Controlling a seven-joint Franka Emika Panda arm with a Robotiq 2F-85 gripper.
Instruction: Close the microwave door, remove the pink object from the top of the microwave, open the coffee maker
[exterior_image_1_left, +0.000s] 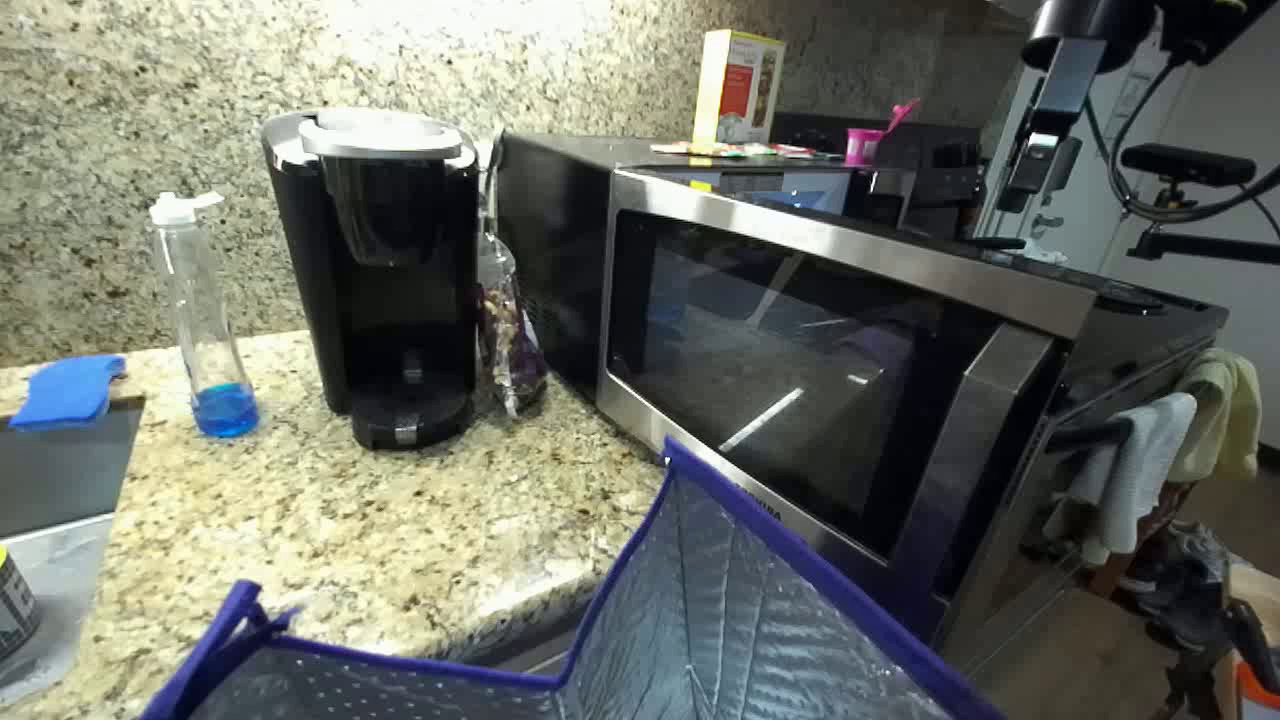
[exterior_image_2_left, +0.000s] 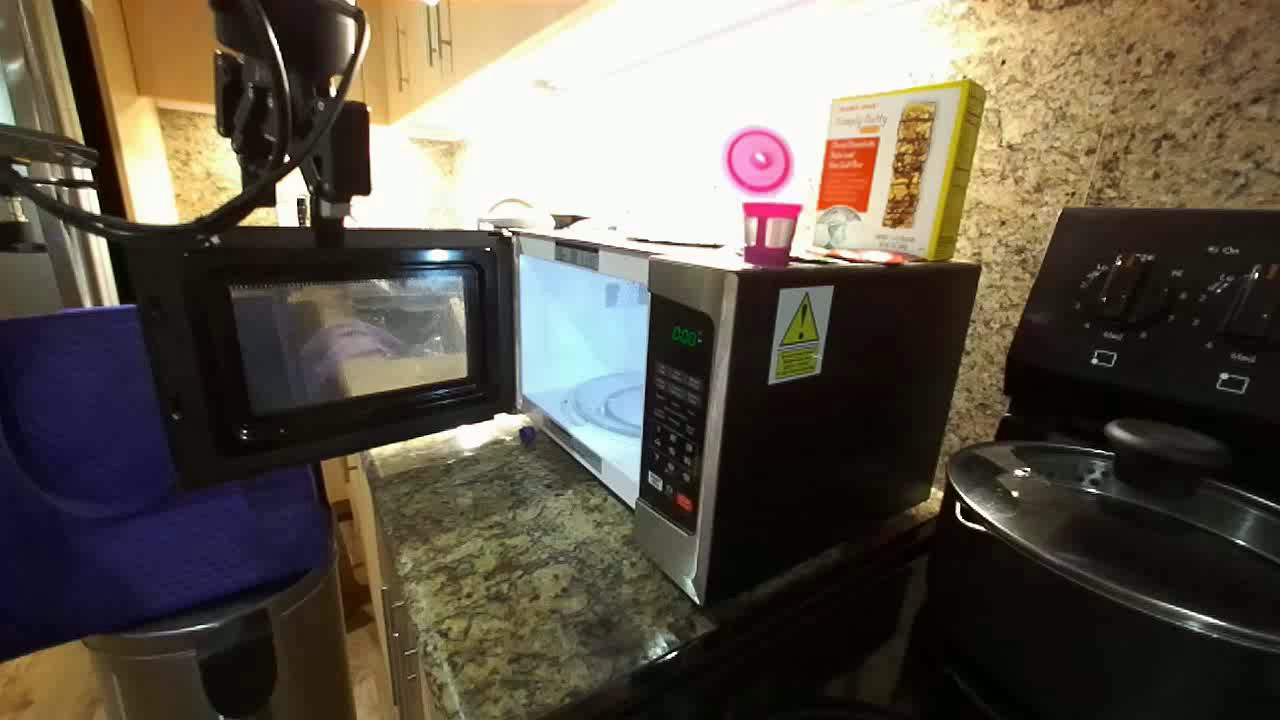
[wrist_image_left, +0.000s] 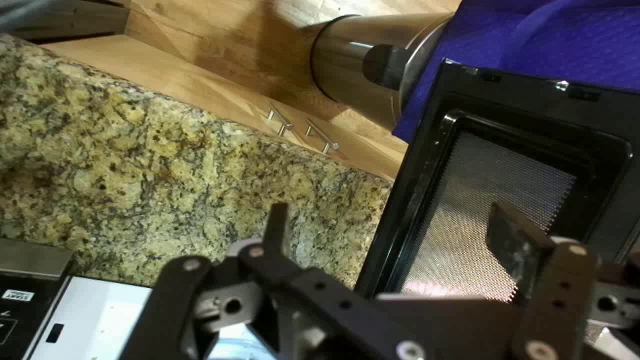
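The microwave door (exterior_image_2_left: 350, 340) stands swung wide open, its dark inner face showing. Light fills the cavity of the microwave (exterior_image_2_left: 840, 420). My gripper (wrist_image_left: 390, 215) is open with nothing between its fingers; in the wrist view one finger lies over the counter, the other over the door's mesh panel. From an exterior view, the gripper (exterior_image_2_left: 328, 215) hangs at the door's top edge; contact I cannot tell. On top of the microwave sits the pink object (exterior_image_2_left: 768, 235), a small cup with its lid flipped up. The black coffee maker (exterior_image_1_left: 405, 200) has its lid down.
A snack box (exterior_image_2_left: 890, 170) and flat packets (exterior_image_1_left: 740, 150) lie atop the microwave. Below the door are a purple insulated bag (exterior_image_2_left: 200, 550) and a steel bin (wrist_image_left: 370, 60). A bottle with blue liquid (exterior_image_1_left: 222, 408) is beside the coffee maker. A lidded pot (exterior_image_2_left: 1120, 600) sits on the stove.
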